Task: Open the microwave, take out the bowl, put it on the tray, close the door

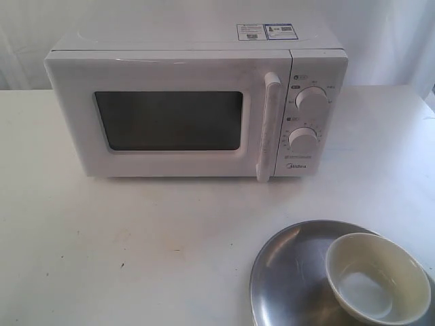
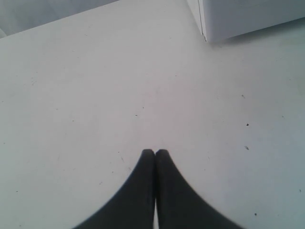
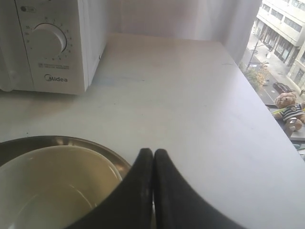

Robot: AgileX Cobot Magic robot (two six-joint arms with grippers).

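Plainly, in the exterior view the microwave (image 1: 197, 102) stands on the white counter (image 1: 136, 238) with its door (image 1: 170, 122) shut, and the bowl (image 1: 377, 285) sits on the tray (image 1: 285, 272) in front of it. In the left wrist view the left gripper (image 2: 155, 151) is pressed together above the counter. In the right wrist view the right gripper (image 3: 153, 151) is together too, holding nothing, beside the bowl.

The tray (image 1: 285, 272) runs off the exterior view's lower and right edges. The dark window (image 1: 170, 121) of the microwave (image 1: 68, 102) hides its inside. Print on the top stickers (image 1: 265, 31) is too small to read.
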